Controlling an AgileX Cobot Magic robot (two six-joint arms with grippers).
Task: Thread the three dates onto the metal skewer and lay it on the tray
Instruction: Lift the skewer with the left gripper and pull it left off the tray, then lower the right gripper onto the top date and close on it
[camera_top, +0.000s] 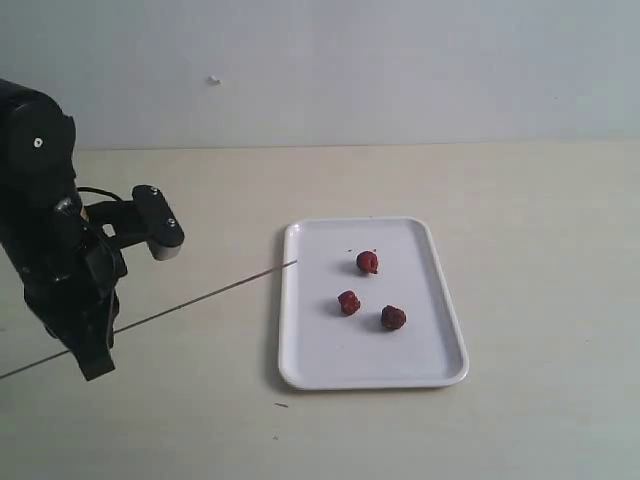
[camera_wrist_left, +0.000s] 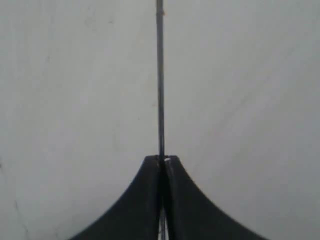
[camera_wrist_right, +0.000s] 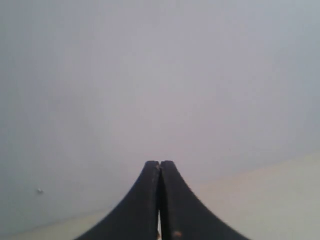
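Three dark reddish-brown dates lie loose on the white tray (camera_top: 420, 350): one at the back (camera_top: 367, 262), one in the middle (camera_top: 348, 302), one nearer the front (camera_top: 393, 318). The thin metal skewer (camera_top: 200, 298) slants over the table left of the tray, and its tip reaches the tray's left rim. My left gripper (camera_top: 92, 360) is shut on the skewer partway along it. In the left wrist view the skewer (camera_wrist_left: 160, 75) runs straight out from the closed left gripper (camera_wrist_left: 162, 159). My right gripper (camera_wrist_right: 160, 163) is shut on nothing, faces a pale wall, and is outside the exterior view.
The black left arm with its camera housing (camera_top: 158, 225) stands at the left edge of the pale table (camera_top: 540, 220). A grey wall (camera_top: 400, 60) rises behind the table. A small dark speck (camera_top: 281, 405) lies in front of the tray.
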